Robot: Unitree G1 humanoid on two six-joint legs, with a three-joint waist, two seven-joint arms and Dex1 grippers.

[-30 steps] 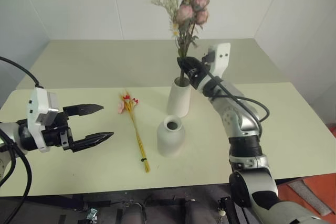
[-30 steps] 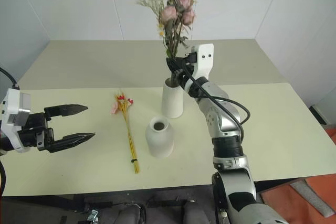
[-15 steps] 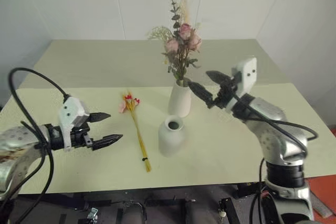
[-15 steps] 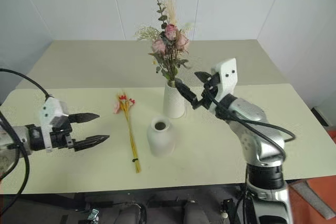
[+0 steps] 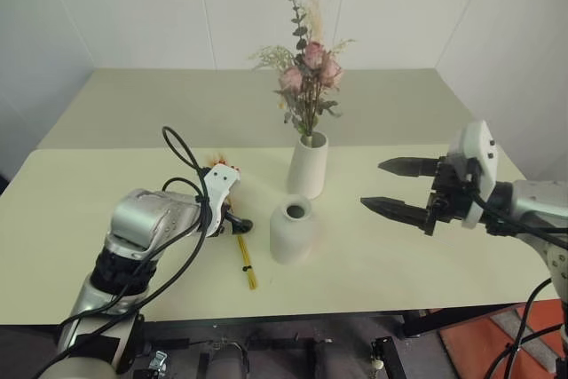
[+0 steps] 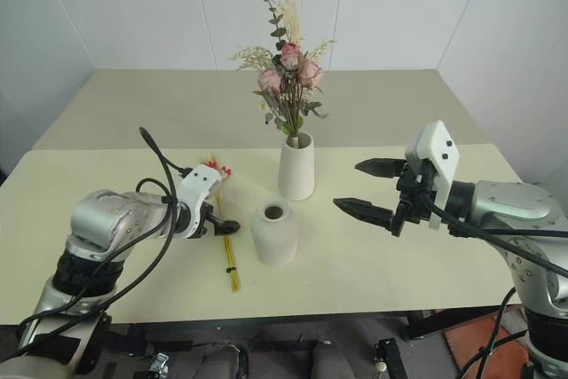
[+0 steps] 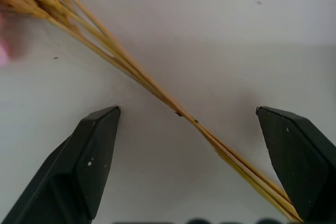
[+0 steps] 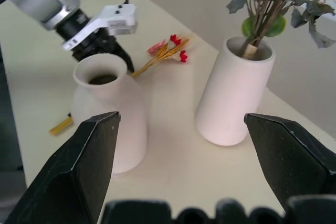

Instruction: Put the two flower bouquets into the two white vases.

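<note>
Since the earlier frames, the right claw [image 5: 398, 185] has been drawn back from the pink-rose bouquet [image 5: 306, 77] to the right of the frame, fingers spread wide and nothing held, and the left claw [image 5: 238, 223] has been lowered to the slim bouquet [image 5: 238, 246].

Seen from the head, the rose bouquet is stood upright in the taller vase [image 5: 307, 166], a plain matte white cylinder at mid-frame. The shorter, rounder vase [image 5: 292, 232] is set just below it, its neck unfilled. Bare pale tabletop [image 5: 80, 210] is left open at the left and far edges.

From the left wrist, thin yellow-orange stalks [image 7: 157, 90] are seen lying diagonally between the released fingers.

From the right wrist, both vases are seen between that claw's black fingers [image 8: 86, 161], with red-pink blossoms [image 8: 170, 45] lying flat behind.
</note>
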